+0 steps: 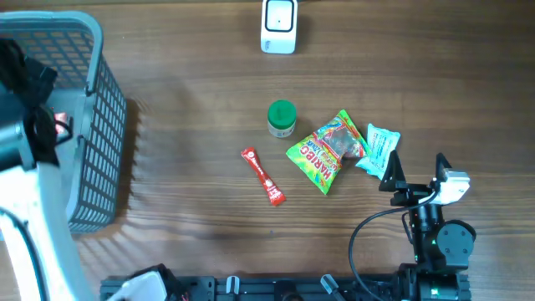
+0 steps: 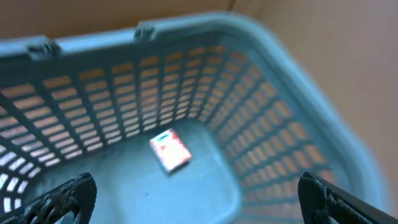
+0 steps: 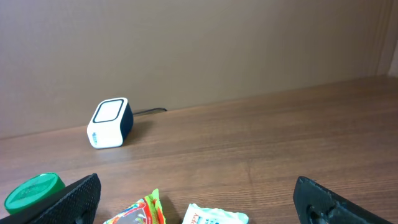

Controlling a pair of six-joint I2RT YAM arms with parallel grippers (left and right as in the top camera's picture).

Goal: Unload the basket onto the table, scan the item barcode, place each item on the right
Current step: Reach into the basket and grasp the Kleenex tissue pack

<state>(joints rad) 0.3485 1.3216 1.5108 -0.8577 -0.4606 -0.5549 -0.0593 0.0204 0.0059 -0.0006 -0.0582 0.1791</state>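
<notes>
Four goods overhead, on the counter on the robot's side of the scanner: green-lidded jar closest to it, then red sachet, Haribo bag and pale blue packet. Just past that packet, farther from the scanner, right hand with fingers apart, empty. Far left of the scanner, basket.

From the left wrist: left hand spread wide above the basket floor, gripping nothing; small red-and-white packet lying flat inside.

From the right wrist: scanner upright, well beyond jar lid, bag and packet.
</notes>
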